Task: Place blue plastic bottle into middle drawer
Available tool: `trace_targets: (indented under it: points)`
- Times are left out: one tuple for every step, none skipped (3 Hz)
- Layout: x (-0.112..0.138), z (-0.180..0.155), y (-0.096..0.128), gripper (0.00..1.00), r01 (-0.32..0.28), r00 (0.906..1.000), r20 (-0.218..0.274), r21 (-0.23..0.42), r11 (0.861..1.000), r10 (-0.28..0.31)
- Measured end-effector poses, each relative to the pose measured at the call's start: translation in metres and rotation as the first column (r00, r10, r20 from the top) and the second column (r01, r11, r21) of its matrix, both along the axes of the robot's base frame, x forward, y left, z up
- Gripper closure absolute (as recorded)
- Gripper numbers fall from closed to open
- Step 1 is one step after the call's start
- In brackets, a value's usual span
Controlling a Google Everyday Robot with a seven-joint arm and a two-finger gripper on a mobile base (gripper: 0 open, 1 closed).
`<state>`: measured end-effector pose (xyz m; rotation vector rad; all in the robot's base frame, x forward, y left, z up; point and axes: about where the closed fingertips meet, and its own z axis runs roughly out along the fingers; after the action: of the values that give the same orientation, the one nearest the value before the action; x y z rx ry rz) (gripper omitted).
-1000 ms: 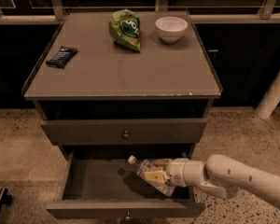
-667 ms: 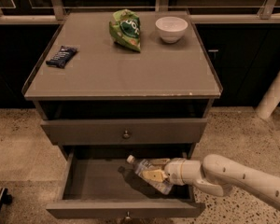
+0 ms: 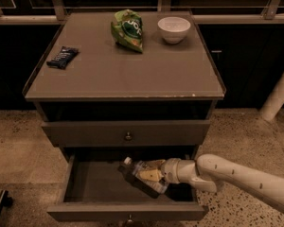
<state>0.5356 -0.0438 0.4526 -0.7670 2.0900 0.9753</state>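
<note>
The blue plastic bottle [image 3: 141, 172] lies tilted inside the open middle drawer [image 3: 90, 186], its white cap pointing up and left. My gripper [image 3: 149, 170] reaches in from the right on a white arm and is shut on the bottle, its yellowish fingers [image 3: 151, 175] around the bottle's body. The bottle's lower end is low in the drawer, close to its floor. The upper drawer [image 3: 128, 134] with a round knob is closed above.
On the cabinet top [image 3: 123, 70] lie a green snack bag [image 3: 128, 30], a white bowl [image 3: 173, 29] and a dark snack bar [image 3: 62, 56]. A white post [image 3: 279, 96] stands at the right. Speckled floor surrounds the cabinet.
The gripper and bottle have shifted slightly left inside the drawer; little else differs.
</note>
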Motion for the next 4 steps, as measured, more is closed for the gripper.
trace_targets:
  points:
    - [0.0008,-0.0007,0.0009,0.82,-0.001,1.0000,-0.001,0.001,1.000,0.001]
    - [0.0008,-0.0007,0.0009,0.59,-0.001,1.0000,-0.001,0.001,1.000,0.001]
    - [0.0008,-0.0007,0.0009,0.36,-0.001,1.0000,-0.001,0.001,1.000,0.001]
    - [0.0008,-0.0008,0.0009,0.13,-0.001,1.0000,-0.001,0.001,1.000,0.001]
